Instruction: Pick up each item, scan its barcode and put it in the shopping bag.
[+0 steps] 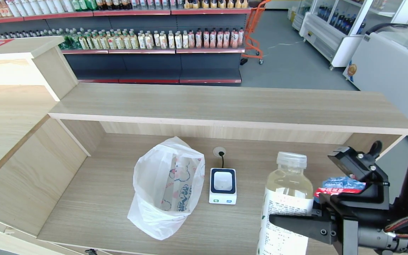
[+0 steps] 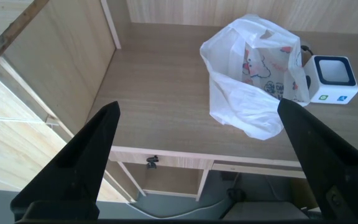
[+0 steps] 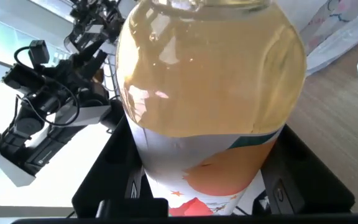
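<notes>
Found the shopping bag (image 1: 143,184) open on the counter (image 1: 94,212), cartoon-printed, nothing seen inside (judged no item done yet). Saw the bottle (image 1: 289,191) clamped upright in the right gripper (image 1: 292,217), right of the scanner (image 1: 222,186), judged not yet scanned, not bagged. Noted the left gripper (image 2: 197,162) spread wide, empty. Counted a red-and-blue packet (image 1: 342,186) behind the bottle as pending. Could not read the label print.
</notes>
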Robot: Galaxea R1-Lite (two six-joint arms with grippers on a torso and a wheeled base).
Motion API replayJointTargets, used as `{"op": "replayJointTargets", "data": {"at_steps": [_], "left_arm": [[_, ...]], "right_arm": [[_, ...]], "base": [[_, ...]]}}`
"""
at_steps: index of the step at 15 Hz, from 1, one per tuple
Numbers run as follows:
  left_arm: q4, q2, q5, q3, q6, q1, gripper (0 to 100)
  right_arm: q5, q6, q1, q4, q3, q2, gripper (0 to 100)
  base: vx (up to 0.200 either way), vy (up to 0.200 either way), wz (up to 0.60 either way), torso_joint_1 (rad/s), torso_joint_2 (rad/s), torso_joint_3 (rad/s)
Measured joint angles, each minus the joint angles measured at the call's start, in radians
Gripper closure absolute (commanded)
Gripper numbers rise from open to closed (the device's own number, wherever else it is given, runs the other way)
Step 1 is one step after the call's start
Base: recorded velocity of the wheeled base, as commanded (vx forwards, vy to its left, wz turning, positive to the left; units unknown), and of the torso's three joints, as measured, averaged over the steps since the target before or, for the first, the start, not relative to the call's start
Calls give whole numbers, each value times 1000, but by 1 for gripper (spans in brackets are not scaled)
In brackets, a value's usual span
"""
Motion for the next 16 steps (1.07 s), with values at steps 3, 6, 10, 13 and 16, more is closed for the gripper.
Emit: {"op": "replayJointTargets", "data": {"at_steps": [3, 6, 10, 13, 16], "left_arm": [[0, 0, 0, 0, 0, 0, 0], [0, 0, 0, 0, 0, 0, 0], [0, 0, 0, 0, 0, 0, 0], [0, 0, 0, 0, 0, 0, 0], [0, 0, 0, 0, 0, 0, 0]], "right_arm": [[4, -11, 12, 0, -28, -12, 100], [5, -63, 20, 4, -29, -15, 100], [1, -80, 17, 3, -27, -16, 100], [-1, -268, -6, 1, -22, -13, 100], [11, -592, -132, -18, -13, 41, 100]], "base": [[0, 0, 0, 0, 0, 0], [0, 0, 0, 0, 0, 0], [0, 0, 0, 0, 0, 0], [0, 0, 0, 0, 0, 0], [0, 0, 0, 0, 0, 0]]}}
